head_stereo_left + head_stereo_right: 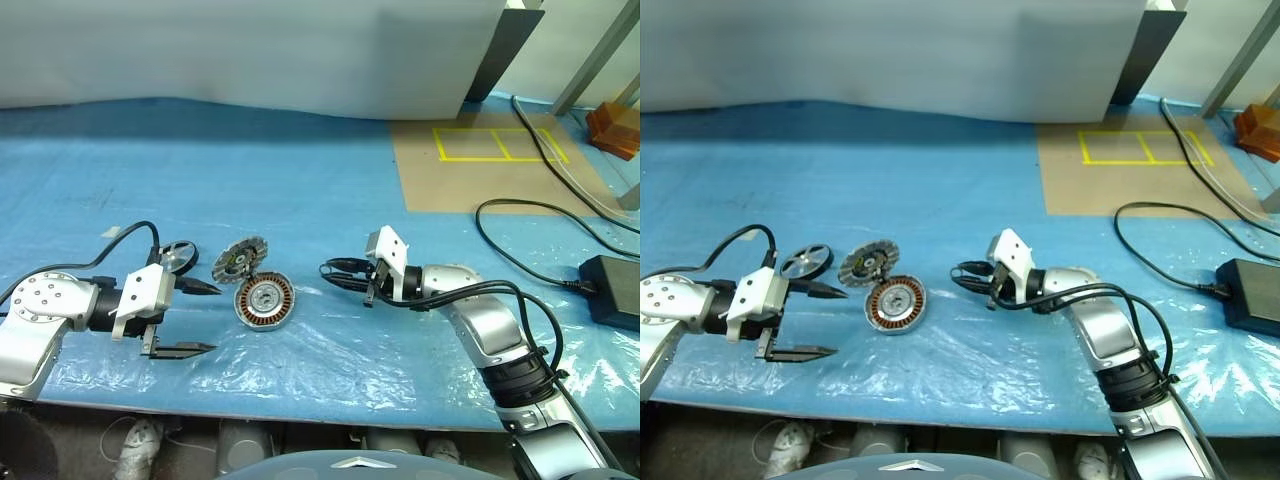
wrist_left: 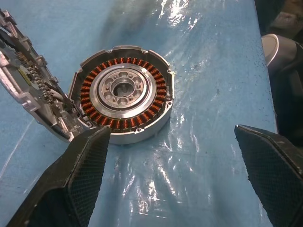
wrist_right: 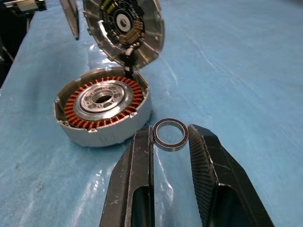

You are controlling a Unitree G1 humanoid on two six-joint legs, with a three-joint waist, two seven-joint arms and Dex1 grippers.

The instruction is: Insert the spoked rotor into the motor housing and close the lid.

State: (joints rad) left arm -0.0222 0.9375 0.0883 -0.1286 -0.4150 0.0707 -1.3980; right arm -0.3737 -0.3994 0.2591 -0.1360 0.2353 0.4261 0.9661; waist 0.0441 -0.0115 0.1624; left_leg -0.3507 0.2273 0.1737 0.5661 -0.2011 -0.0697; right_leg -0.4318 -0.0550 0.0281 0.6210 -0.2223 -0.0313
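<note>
Holding a small plain ring between narrowed fingers, the right hand is raised just beside the motor housing. The lid leans against the housing's far rim. The spoked rotor lies just beyond the wide-open left hand, ungrasped; fetching it seems needed next.
</note>
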